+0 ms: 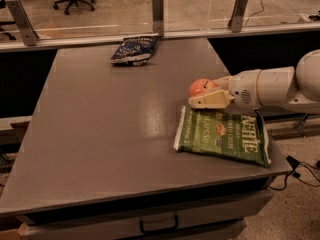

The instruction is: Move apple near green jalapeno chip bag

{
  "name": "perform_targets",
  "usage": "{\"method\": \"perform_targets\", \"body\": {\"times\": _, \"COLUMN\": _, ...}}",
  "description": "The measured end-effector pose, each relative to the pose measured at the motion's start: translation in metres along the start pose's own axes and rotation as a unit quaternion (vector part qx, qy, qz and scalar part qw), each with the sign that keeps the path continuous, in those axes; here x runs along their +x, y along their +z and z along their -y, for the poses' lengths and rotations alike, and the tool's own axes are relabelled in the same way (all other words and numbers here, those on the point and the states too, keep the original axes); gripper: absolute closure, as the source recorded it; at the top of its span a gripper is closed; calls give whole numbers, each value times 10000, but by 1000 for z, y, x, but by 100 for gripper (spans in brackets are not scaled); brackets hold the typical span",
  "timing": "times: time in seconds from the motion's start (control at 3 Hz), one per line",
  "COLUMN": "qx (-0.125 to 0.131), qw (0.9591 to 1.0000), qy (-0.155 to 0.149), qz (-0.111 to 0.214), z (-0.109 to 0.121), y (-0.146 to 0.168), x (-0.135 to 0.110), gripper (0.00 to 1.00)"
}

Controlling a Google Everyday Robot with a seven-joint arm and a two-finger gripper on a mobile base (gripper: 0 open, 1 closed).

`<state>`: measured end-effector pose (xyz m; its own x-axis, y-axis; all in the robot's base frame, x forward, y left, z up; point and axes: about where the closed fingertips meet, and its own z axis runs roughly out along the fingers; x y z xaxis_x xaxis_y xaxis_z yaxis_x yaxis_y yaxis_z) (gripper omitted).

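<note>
The gripper (205, 92) is seen at the table's (100, 134) right edge, reaching in from the right. It is closed on the apple (199, 86), which is held between its two fingers. The apple is located just behind the top edge of the green bag (222, 136), which lies flat at the near right corner. A blue bag (132, 50) is noted at the far edge, well apart.

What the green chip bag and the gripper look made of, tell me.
The green chip bag: thin plastic film, probably; glossy, wrinkled, white end seams. The gripper, at the apple just behind the bag: hard cream plastic by its look, smooth and matte.
</note>
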<state>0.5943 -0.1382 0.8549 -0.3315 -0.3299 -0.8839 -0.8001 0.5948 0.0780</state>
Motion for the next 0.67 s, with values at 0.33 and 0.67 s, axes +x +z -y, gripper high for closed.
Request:
{"method": "perform_targets", "body": {"times": 0.33, "qx": 10, "qw": 10000, "qy": -2, "qz": 4, "z": -1, "y": -1, "x": -1, "gripper": 0}}
{"method": "perform_targets", "body": {"times": 0.67, "qx": 249, "qw": 9994, "qy": -179, "qz": 156, "z": 9, "y": -20, "x": -20, "gripper": 0}}
